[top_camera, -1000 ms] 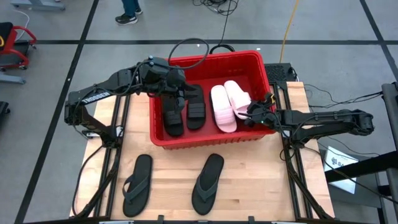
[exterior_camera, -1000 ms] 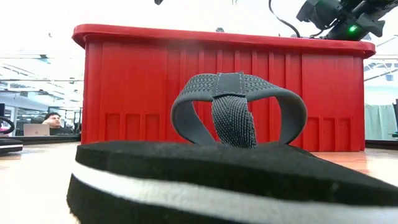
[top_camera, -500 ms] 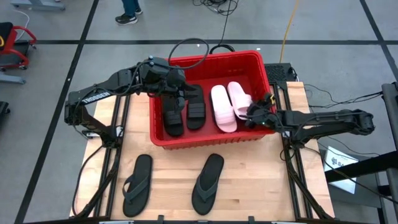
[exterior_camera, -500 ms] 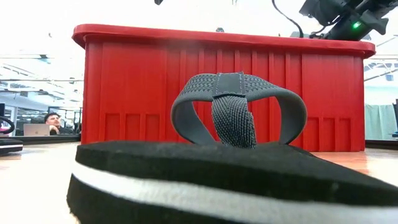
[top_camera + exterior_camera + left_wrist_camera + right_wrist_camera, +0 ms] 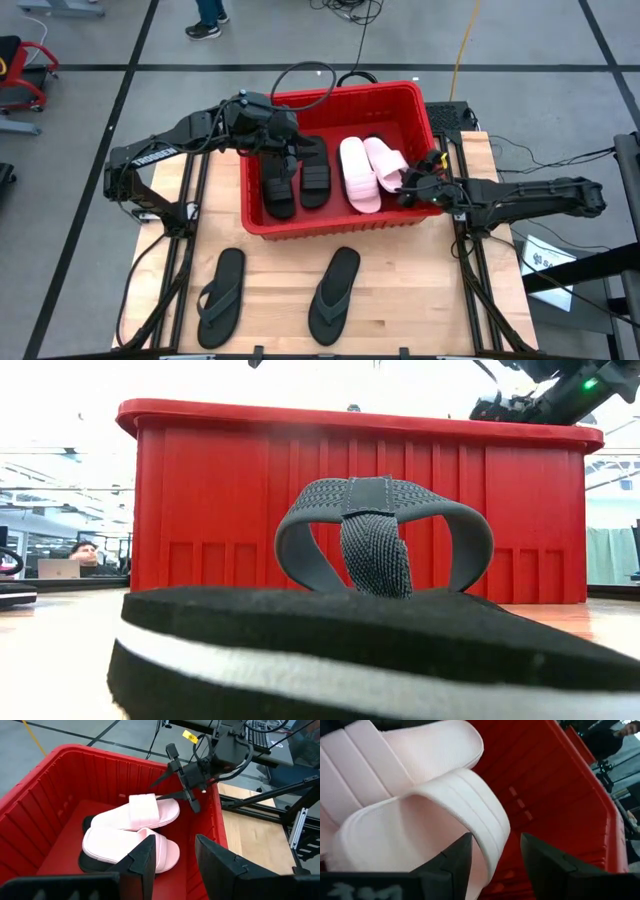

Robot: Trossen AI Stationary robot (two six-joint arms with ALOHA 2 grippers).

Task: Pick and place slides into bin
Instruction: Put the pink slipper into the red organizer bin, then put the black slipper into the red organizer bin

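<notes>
1. High view showed the right gripper (image 5: 410,187), fingers spread, just released beside a pale pink foam slide (image 5: 384,160) inside the red slotted plastic bin (image 5: 340,225).
2. Left gripper (image 5: 283,152) hovered over black wide-strap slides (image 5: 281,183) inside the bin (fingers parted, empty).
3. Two black thong flip-flops (image 5: 333,293) lay outside the bin; probably light and floppy, best pinched by the strap.

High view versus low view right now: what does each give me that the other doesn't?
Only the high view shows inside the bin: two black slides under the left gripper, the pink pair with the open right gripper at the outer pink slide, and both flip-flops on the table.

Only the low view shows one flip-flop's strap close up, and a person's face beyond the table.

Both show the red bin and a flip-flop left outside it.
</notes>
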